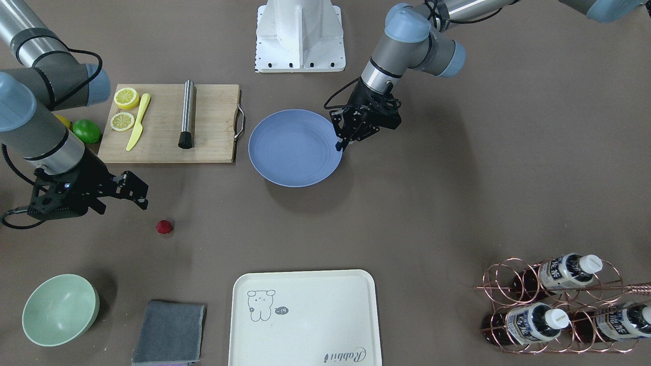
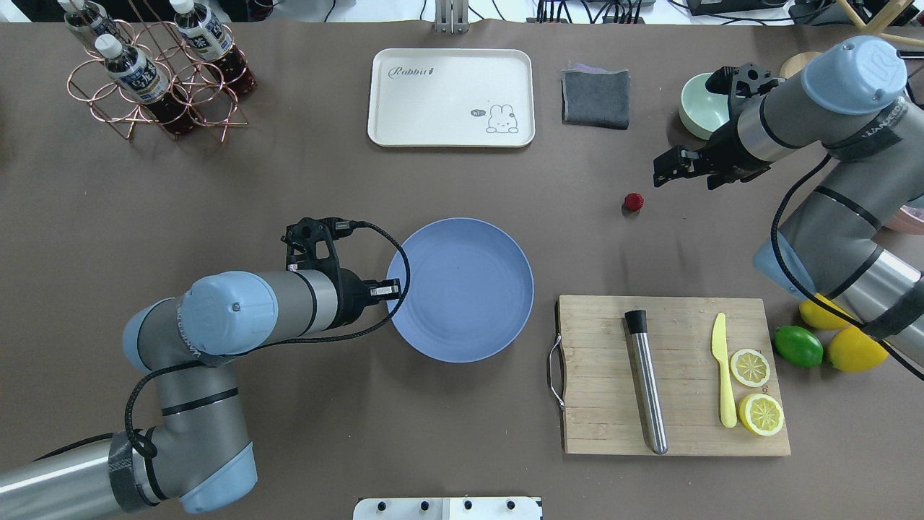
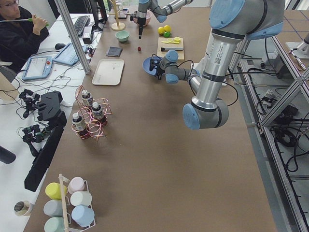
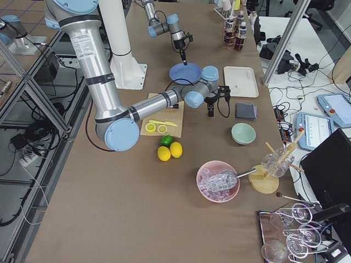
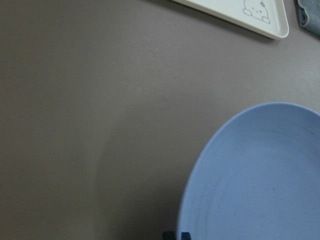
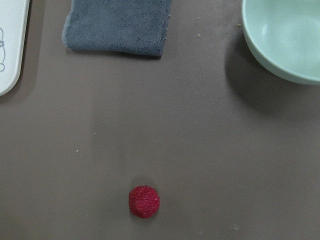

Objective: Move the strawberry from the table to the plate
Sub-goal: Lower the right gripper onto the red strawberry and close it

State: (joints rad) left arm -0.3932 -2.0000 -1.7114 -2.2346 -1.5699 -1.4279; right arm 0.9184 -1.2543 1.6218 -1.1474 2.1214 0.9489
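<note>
The strawberry (image 1: 164, 226) (image 2: 633, 201) is a small deep-red berry lying alone on the bare table (image 1: 432, 203). In the right wrist view the strawberry (image 6: 144, 201) sits low and near the middle. My right gripper (image 1: 123, 206) (image 2: 682, 179) hovers open beside the berry, a short way off, holding nothing. The round blue plate (image 1: 295, 147) (image 2: 462, 289) (image 5: 260, 175) is held empty above the table's centre. At the plate's rim is my left gripper (image 1: 339, 146) (image 2: 395, 290) (image 5: 176, 235), shut on it.
A wooden cutting board (image 2: 675, 375) carries two lemon halves, a yellow knife and a metal cylinder. A lime (image 2: 798, 346) and lemons lie beside it. The green bowl (image 1: 60, 309), grey cloth (image 1: 169, 333), cream tray (image 1: 305, 317) and bottle rack (image 1: 559, 305) line the far edge.
</note>
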